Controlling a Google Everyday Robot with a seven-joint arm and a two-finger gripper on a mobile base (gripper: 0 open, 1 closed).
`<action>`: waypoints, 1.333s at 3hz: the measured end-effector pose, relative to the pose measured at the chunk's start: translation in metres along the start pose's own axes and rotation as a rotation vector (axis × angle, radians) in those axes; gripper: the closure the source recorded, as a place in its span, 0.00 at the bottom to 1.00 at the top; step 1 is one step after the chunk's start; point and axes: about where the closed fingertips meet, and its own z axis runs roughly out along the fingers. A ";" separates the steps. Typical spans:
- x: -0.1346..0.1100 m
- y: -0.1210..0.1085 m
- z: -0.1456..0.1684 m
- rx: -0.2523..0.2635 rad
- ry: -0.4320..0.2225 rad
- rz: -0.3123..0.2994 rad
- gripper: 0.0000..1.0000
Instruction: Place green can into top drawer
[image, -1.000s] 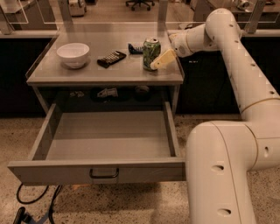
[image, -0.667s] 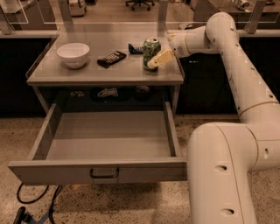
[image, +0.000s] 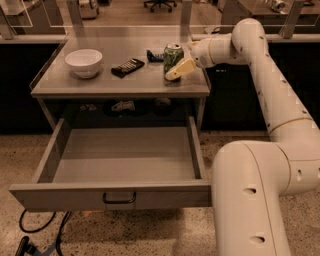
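hand (image: 175, 69) is right up against the green can (image: 171, 54), but it's not actually clamped on yet. top drawer (image: 110, 195) is pulled wide open under the bench (image: 100, 84). white bowl (image: 83, 61) sits on the left, the can stands upright on the bench near its right end, and a dark flat gadget (image: 128, 67) lies between them.

no legible text, green can (image: 172, 56) beside tool (image: 181, 69) unreadable
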 end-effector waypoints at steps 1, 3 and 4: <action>0.000 0.000 0.000 0.000 0.000 0.000 0.18; 0.000 0.000 0.000 0.000 0.000 0.000 0.66; -0.004 0.003 -0.001 -0.003 0.013 -0.007 0.89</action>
